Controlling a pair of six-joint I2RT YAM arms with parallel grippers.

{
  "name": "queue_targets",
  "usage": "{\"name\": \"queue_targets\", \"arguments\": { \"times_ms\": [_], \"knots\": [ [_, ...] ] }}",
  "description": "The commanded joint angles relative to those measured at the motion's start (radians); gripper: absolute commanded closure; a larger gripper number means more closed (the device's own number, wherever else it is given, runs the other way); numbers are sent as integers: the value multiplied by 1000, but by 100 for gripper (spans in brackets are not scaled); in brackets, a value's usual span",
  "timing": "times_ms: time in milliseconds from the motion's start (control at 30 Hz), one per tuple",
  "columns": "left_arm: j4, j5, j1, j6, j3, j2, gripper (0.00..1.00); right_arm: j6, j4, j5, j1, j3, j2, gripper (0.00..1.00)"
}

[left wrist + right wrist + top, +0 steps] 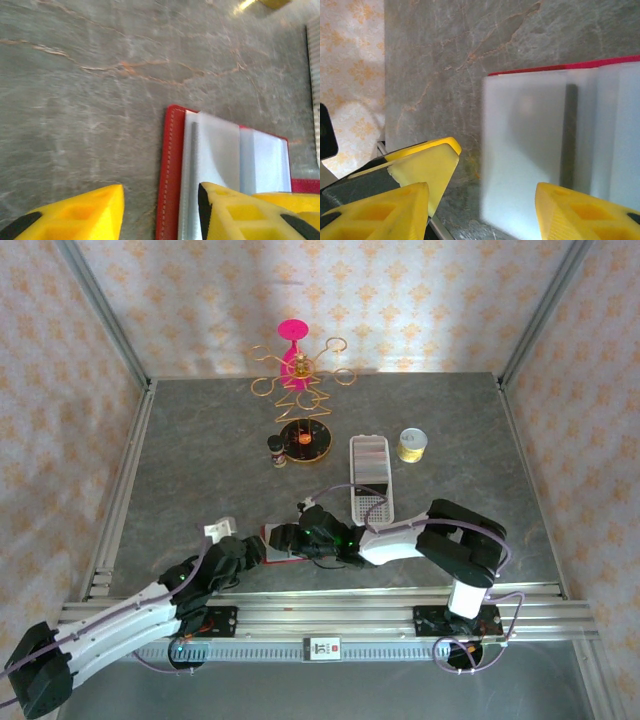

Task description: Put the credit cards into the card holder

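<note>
Near the table's front edge the holder lies open, red cover down and clear pockets up, between the two grippers; the left arm runs low from the bottom-left corner up and to the right, its forearm nearly flat above the rail, with the left gripper at the holder's left end; seen from its own wrist, the left gripper has its jaws apart and grips nothing; the holder's stitched red edge sits in the gap, one finger over the pockets, the other over bare table; the right arm rises from its base, folds at a raised elbow and reaches left, low over the table, with the right gripper above the holder's left part; seen from its wrist, the right gripper also has its jaws wide apart with nothing clamped; a blurred clear pocket leaf stands between its fingers, nearer the right one; farther back are a white tray, a yellow roll, a small jar, a dark disc and a pink stand with copper wire loops; a label on the rail is too small to read
</note>
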Motion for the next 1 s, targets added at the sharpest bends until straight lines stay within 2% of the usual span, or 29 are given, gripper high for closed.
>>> {"name": "queue_targets", "arguments": {
  "times_ms": [0, 100, 233, 367, 500, 600, 733, 833, 967],
  "knots": [
    [-145, -99, 11, -33, 32, -58, 53, 30, 61, -13, 5, 33, 36, 42],
    [-135, -105, 13, -30, 36, -73, 51, 40, 92, -14, 2, 34, 45, 42],
    [-83, -74, 15, 3, 67, 5, 44, -14, 27, 39, -21, 39, -14, 43],
    [12, -28, 23, 49, 85, 113, 40, -153, -133, 123, -82, 37, -156, 43],
    [99, 30, 45, 81, 92, 209, 39, -346, -220, 205, -155, -3, -336, 43],
    [157, 66, 56, 104, 92, 257, 40, -611, -253, 275, -183, -24, -471, 43],
    [226, 112, 70, 127, 85, 314, 40, -1095, -328, 286, -196, -31, -587, 41],
    [269, 143, 75, 141, 88, 355, 41, -1446, -469, 271, -208, -26, -647, 41],
    [320, 173, 77, 156, 91, 403, 45, -1706, -686, 261, -321, 32, -631, 39]
  ]
}}
